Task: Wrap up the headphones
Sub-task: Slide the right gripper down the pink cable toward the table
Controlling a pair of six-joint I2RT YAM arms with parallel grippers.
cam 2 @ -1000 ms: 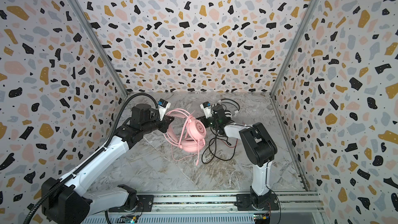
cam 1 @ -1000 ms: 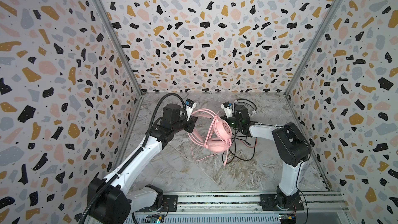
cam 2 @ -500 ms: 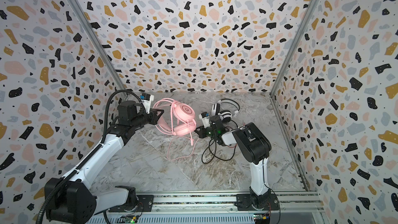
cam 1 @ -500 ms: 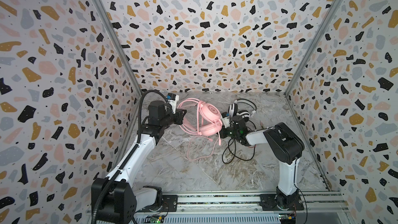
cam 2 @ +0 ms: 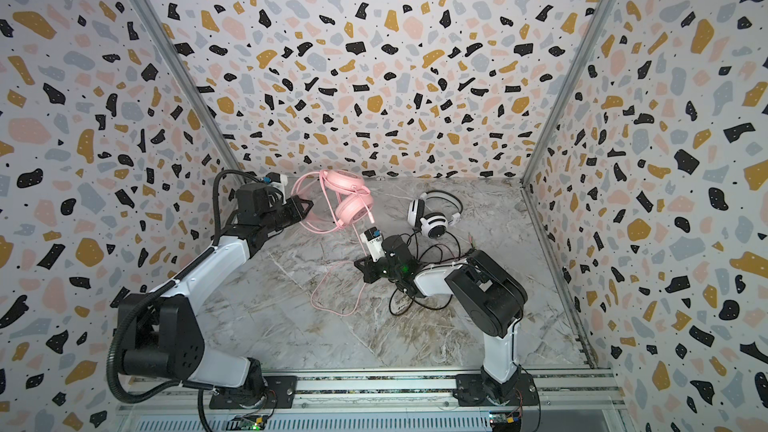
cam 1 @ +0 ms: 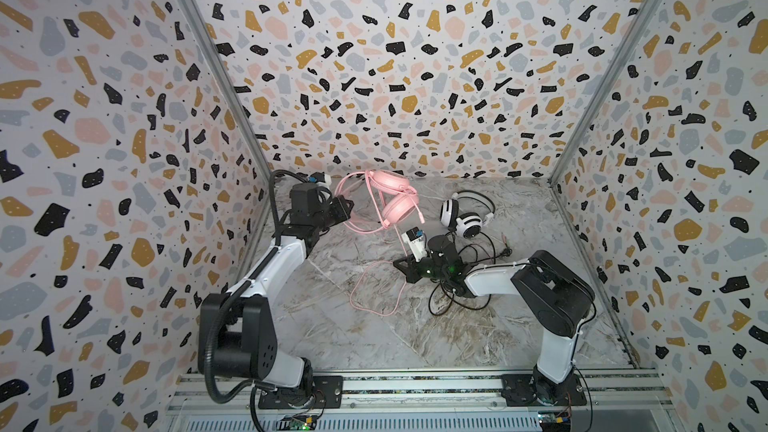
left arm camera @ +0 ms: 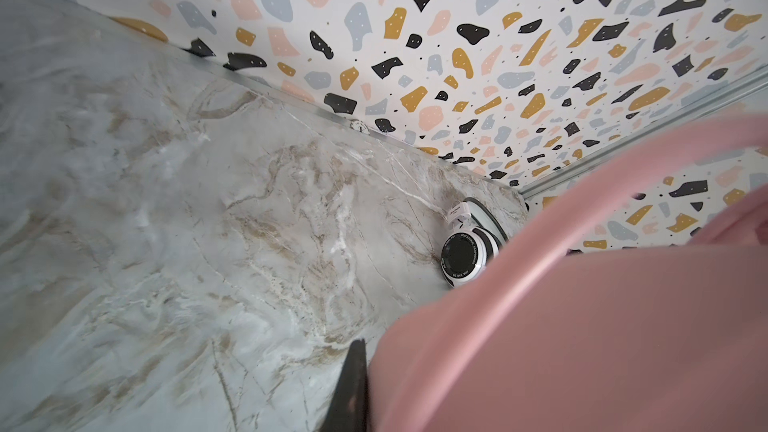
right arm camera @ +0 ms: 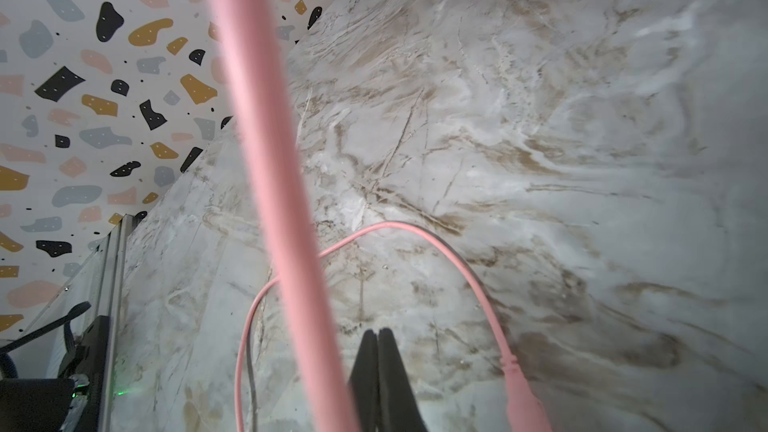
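Okay, my left gripper (cam 1: 348,206) is clamped on the pink headset (cam 1: 397,201), which hangs clear of the marble tabletop (cam 1: 332,326), left of the white headset (cam 1: 463,218) in both top views. The white headset lies flat on the tabletop. My right gripper (cam 1: 400,264) sits low, in front of the white headset, jaws pressed together. The pink cable (right arm camera: 291,201) runs just beside them, can't tell if it's pinched. Its slack loops on the tabletop, and the black cable (cam 1: 457,301) is tangled in front of the white headset.
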